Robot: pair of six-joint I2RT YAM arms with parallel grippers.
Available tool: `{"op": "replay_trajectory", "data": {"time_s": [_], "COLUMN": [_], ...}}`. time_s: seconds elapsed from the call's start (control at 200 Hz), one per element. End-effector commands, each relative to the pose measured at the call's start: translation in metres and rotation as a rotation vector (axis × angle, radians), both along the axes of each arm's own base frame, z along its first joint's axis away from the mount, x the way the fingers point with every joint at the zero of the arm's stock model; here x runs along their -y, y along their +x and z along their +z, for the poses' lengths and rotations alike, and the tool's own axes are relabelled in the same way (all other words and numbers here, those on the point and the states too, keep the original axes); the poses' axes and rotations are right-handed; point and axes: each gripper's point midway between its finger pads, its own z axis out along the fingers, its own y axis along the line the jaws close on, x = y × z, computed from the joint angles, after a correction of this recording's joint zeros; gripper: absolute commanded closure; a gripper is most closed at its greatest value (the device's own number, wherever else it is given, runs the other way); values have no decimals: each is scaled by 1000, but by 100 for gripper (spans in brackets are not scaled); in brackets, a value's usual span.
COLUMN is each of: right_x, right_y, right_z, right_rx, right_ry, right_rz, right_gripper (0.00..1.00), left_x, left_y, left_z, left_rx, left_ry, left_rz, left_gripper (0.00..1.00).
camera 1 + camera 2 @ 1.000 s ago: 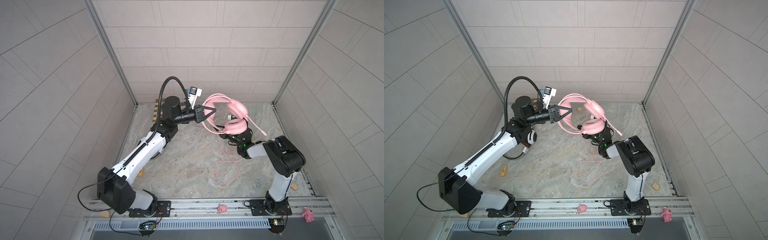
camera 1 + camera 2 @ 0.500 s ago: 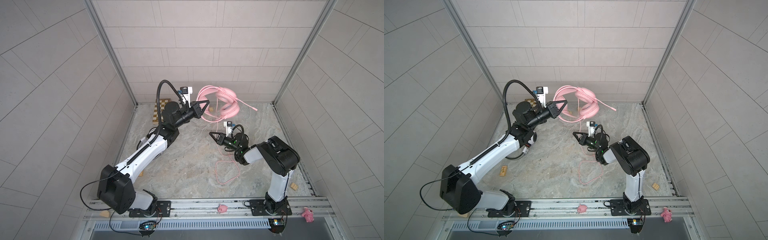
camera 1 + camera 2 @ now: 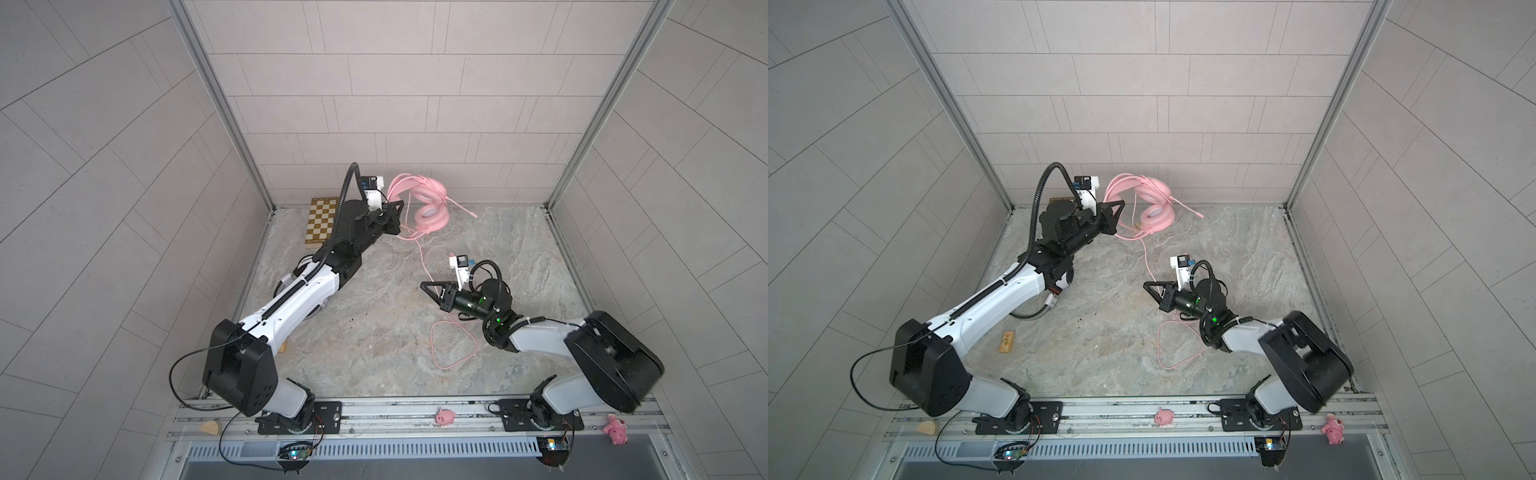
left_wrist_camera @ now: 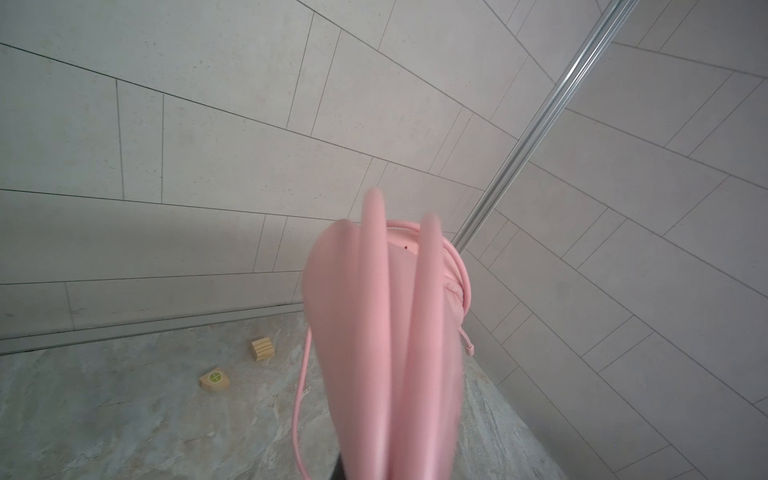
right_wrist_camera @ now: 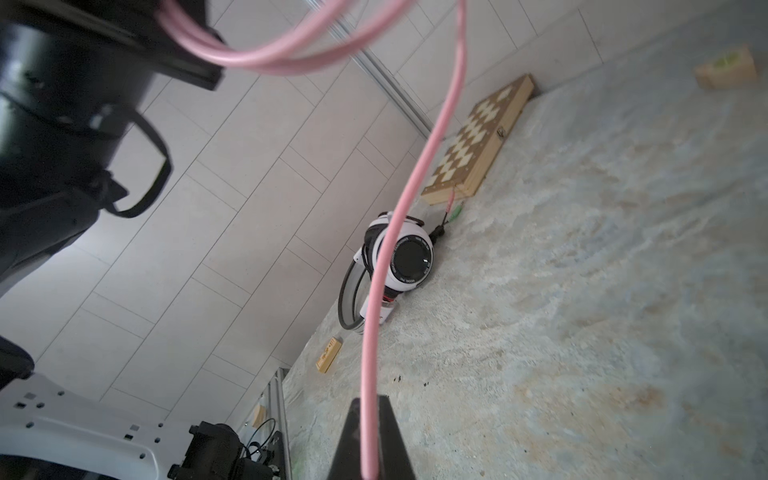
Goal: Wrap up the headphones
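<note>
Swung back toward the rear wall since a second ago, the left arm arches over the white-and-black plastic headset (image 5: 409, 262) lying by the left wall. The left gripper (image 3: 397, 212) is clamped on the all-pink padded over-ear headset (image 3: 430, 208), held up beside the wooden chessboard box (image 3: 320, 220). Further right, the thin pink cord (image 3: 419, 257) trails down to the right gripper (image 3: 428, 286) — pinched tight on it.

The left arm (image 3: 291, 295) reaches from its base at the front rail toward the back wall, with the forearm angled upward. The left hand (image 3: 398, 210) is raised near that wall, its jaws closed on the headband of the pink headset (image 3: 428, 203). The right arm (image 3: 536, 336) is folded low with its elbow out to the side. The right hand (image 3: 428, 286) points toward the middle, fingers (image 5: 395, 457) pinched shut on the pink cord (image 5: 369, 374).
</note>
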Motion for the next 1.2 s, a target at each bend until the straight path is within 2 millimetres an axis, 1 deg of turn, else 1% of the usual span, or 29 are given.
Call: {"op": "replay_trajectory", "data": {"time_s": [0.0, 0.035, 0.15, 0.25, 0.29, 0.33, 0.365, 0.37, 0.38, 0.39, 0.435, 0.495, 0.525, 0.615, 0.716, 0.806, 0.906, 0.931, 1.061, 1.196], "right_x": [7, 11, 21, 27, 30, 33, 36, 35, 36, 36, 39, 47, 52, 69, 92, 118, 139, 144, 159, 167], "right_y": [-18, -22, -32, -39, -42, -42, -43, -42, -42, -41, -40, -32, -28, -14, 0, 12, 19, 21, 27, 36], "right_z": [-9, -5, 19, 41, 48, 54, 50, 57, 63, 65, 67, 71, 72, 85, 97, 112, 122, 124, 129, 129], "right_rx": [23, 35, 82, 117, 128, 139, 133, 143, 155, 161, 168, 184, 187, 215, 248, 266, 296, 301, 319, 322], "right_ry": [-199, -229, -262, -275, -284, -298, -323, -318, -316, -320, -360, -418, -449, -541, -659, -709, -783, -796, -854, -919], "right_rz": [-6, -11, -20, -25, -27, -38, -41, -44, -47, -49, -61, -102, -119, -203, -314, -440, -548, -573, -650, -700], "right_gripper": [100, 100, 100, 100, 100, 100, 100, 100, 100, 100, 100, 100, 100, 100, 100, 100, 100, 100, 100, 100], "left_x": [-22, -25, -33, -41, -42, -43, -42, -41, -41, -40, -38, -36, -34, -32, -32, -32, -31, -29, -28, -26], "left_y": [6, 7, 11, 16, 18, 19, 20, 20, 19, 19, 17, 12, 8, -7, -25, -43, -61, -65, -87, -107], "left_z": [36, 33, 20, 4, -5, -12, -19, -20, -22, -24, -33, -43, -50, -64, -71, -78, -87, -86, -96, -106], "left_rx": [135, 135, 115, 81, 58, 41, 23, 22, 17, 13, -8, -36, -54, -84, -105, -131, -186, -190, -257, -288], "left_ry": [9, 30, 105, 176, 210, 246, 280, 285, 296, 305, 362, 440, 480, 588, 689, 776, 861, 873, 926, 947], "left_rz": [79, 90, 139, 181, 188, 190, 181, 180, 176, 175, 156, 130, 115, 69, 21, -52, -137, -158, -254, -337], "left_gripper": [100, 100, 100, 100, 100, 100, 100, 100, 100, 100, 100, 100, 100, 100, 100, 100, 100, 100, 100, 100]}}
